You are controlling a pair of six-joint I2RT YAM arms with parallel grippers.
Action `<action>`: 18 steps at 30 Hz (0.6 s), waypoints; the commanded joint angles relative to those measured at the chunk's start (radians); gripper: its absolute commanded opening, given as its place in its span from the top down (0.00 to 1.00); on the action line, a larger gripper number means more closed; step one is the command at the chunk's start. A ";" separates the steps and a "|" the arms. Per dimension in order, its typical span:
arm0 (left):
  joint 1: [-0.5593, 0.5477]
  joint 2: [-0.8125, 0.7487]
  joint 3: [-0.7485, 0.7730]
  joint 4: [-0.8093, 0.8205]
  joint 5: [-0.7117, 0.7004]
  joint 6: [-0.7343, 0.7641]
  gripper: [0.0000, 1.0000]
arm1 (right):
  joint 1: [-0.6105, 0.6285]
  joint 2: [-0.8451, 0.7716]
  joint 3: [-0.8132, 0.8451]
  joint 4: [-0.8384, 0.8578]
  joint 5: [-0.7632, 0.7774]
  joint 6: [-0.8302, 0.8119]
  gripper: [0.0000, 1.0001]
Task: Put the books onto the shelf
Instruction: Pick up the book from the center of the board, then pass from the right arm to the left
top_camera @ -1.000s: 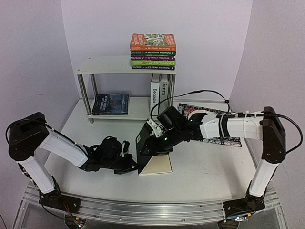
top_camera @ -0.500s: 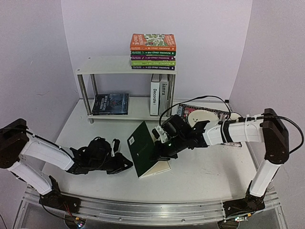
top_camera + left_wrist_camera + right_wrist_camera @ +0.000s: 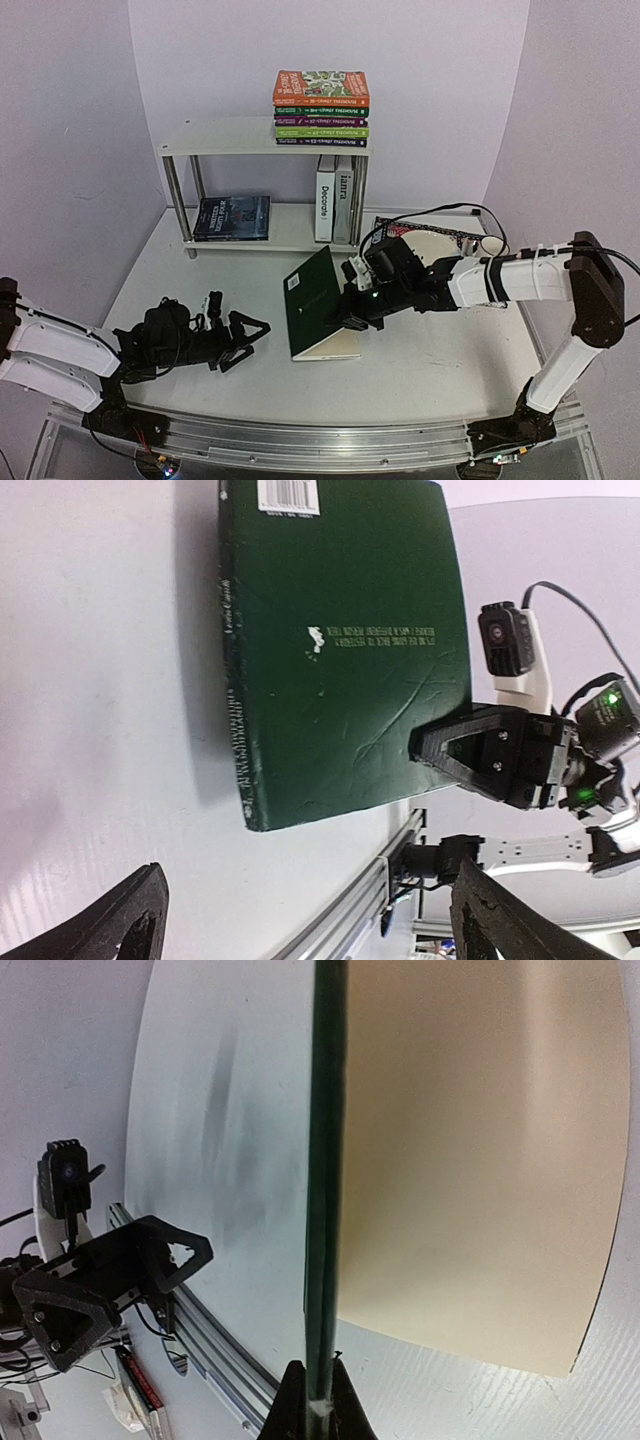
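Your right gripper (image 3: 347, 312) is clamped tight on the green book (image 3: 318, 298), out in front of the shelf (image 3: 230, 137) and a touch to its right end. The right wrist view shows the two fingertips (image 3: 316, 1408) pinched on the thin edge of the dark green cover, seen edge-on, with a cream surface spread out to one side of it. From above, that cover stands tilted up off the table (image 3: 200, 270), while a cream slab lies flat beneath it on the near side.

Now your left gripper (image 3: 245, 342): jaws spread wide, nothing between them, low over the table and well in front of the shelf's left half. It sits near the green book without touching it. The left wrist view looks straight at the cover, barcode and small print showing, with both black fingers (image 3: 110, 930) at the frame's bottom corners, far apart.

Up at the shelf itself, a stack of paperbacks (image 3: 321, 108) lies flat on the right of the top board. On the lower board, "Decorate" (image 3: 325, 200) and "ianra" (image 3: 344, 195) stand upright at the right end, touching each other, and a dark book (image 3: 232, 217) lies flat toward the left. A patterned mat (image 3: 398, 229) lies on the table just right of the shelf, partly under your right arm.
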 commanded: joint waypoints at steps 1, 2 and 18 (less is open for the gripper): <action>0.017 0.068 -0.026 0.290 0.049 -0.053 0.03 | 0.002 -0.066 0.002 0.175 -0.099 0.062 1.00; 0.024 0.102 -0.039 0.364 0.068 -0.068 0.04 | 0.001 -0.070 -0.002 0.185 -0.109 0.072 1.00; 0.048 0.381 0.036 0.652 0.212 -0.105 0.06 | 0.002 -0.085 -0.058 0.330 -0.215 0.181 1.00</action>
